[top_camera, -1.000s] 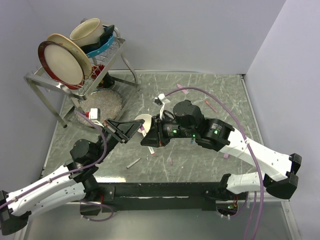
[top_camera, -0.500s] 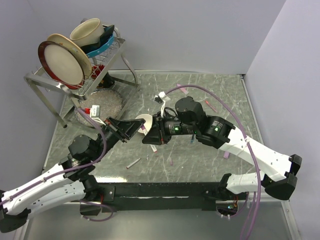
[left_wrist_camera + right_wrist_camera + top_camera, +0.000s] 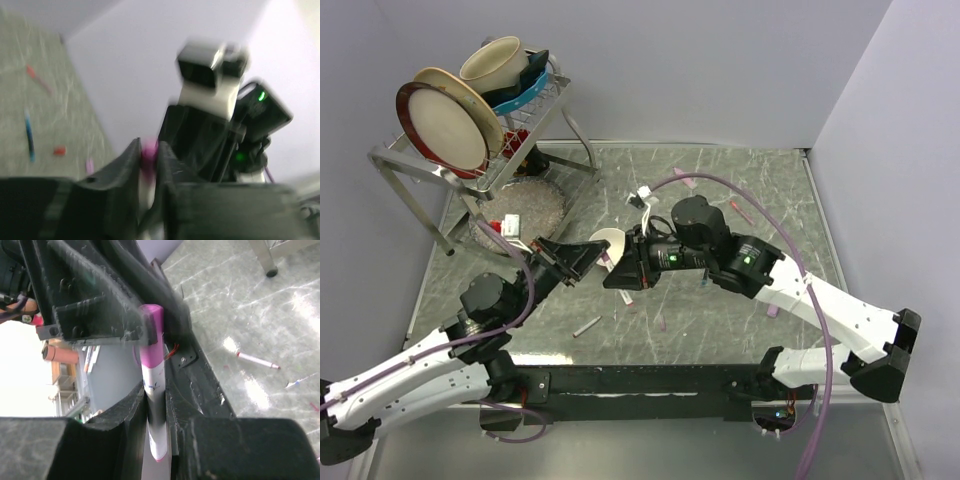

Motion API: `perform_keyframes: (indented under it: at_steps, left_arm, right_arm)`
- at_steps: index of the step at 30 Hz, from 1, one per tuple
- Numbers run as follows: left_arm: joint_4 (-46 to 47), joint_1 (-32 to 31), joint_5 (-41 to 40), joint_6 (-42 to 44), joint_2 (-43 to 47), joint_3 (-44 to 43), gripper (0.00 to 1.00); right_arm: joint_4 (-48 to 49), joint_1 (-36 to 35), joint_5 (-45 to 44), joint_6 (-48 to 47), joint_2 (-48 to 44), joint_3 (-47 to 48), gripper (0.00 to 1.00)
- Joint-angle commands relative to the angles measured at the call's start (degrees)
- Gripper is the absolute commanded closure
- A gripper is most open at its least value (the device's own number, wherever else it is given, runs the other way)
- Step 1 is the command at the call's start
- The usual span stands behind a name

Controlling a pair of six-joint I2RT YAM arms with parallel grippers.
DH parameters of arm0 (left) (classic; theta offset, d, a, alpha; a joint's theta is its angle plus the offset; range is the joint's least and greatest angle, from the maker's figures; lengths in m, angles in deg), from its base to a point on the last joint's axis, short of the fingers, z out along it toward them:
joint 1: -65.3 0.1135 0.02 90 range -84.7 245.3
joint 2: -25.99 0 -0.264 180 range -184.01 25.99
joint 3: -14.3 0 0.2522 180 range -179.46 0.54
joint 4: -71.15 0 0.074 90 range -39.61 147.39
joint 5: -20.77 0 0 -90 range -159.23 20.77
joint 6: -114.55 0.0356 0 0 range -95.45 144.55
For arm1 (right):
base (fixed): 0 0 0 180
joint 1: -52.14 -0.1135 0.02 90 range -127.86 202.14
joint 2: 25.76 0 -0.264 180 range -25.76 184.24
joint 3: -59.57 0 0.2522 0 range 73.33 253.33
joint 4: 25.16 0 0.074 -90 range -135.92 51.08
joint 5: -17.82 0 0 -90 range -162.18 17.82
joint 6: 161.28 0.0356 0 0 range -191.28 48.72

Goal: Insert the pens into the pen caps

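Observation:
My right gripper [image 3: 156, 390] is shut on a white pen [image 3: 156, 410] that points up out of its jaws. A pink pen cap [image 3: 151, 335] sits on the pen's upper end. My left gripper [image 3: 148, 150] meets it tip to tip, its jaws just opening at the same pink pen cap [image 3: 148, 151], though this view is blurred. From above, the left gripper [image 3: 586, 257] and right gripper [image 3: 618, 272] face each other beside a small white bowl [image 3: 611, 239]. Loose on the table lie a blue pen [image 3: 30, 135], a red pen [image 3: 37, 77], a red cap [image 3: 59, 150] and a lilac cap [image 3: 89, 165].
A dish rack [image 3: 470, 130] with plates and a cup stands at the back left, with a clear bag [image 3: 532, 208] under it. Another pen [image 3: 587, 326] lies near the front, with more pens [image 3: 738, 210] at the back right. A pink cap [image 3: 773, 311] lies beside the right arm.
The right gripper has stayed almost where it was, and the left arm has moved a little. The two stay tip to tip on the pen.

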Motion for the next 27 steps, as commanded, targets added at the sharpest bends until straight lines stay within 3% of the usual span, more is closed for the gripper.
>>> perform_keyframes:
  at_steps: [1, 5, 7, 12, 16, 19, 22, 27]
  left_arm:
    - [-15.7, -6.1, 14.9, 0.5, -1.2, -6.0, 0.67]
    - [-23.4, -6.2, 6.3, 6.7, -1.9, -16.0, 0.33]
    - [-26.0, -6.1, 3.9, 8.6, -2.3, -20.3, 0.2]
    - [-31.0, -6.2, 1.2, 13.7, -2.5, -25.1, 0.02]
    - [-35.9, -6.1, -0.3, 14.8, -1.0, -23.3, 0.01]
    - [-37.8, -6.1, -2.2, 14.9, 1.1, -19.1, 0.01]
    - [-39.4, -6.2, -3.8, 15.1, 2.8, -14.8, 0.01]
    - [-42.5, -6.1, -6.7, 17.1, 0.3, -12.9, 0.0]
  right_arm:
    - [25.4, 5.3, -18.5, 1.1, -4.5, -5.5, 1.0]
    - [24.8, 5.3, -19.9, 2.6, -11.1, -16.2, 1.0]
    - [23.6, 5.3, -22.2, 3.6, -14.2, -20.8, 1.0]
    - [14.5, 8.5, -31.1, 5.2, -15.5, -23.0, 1.0]
    - [3.9, 14.3, -37.9, 5.1, -7.3, -18.2, 1.0]
    - [0.1, 17.5, -40.9, 4.4, 1.7, -15.1, 0.92]
    - [-2.1, 20.6, -42.1, 4.8, 9.6, -12.4, 0.9]
    - [-5.6, 22.5, -43.7, 9.1, 20.4, -8.7, 0.81]
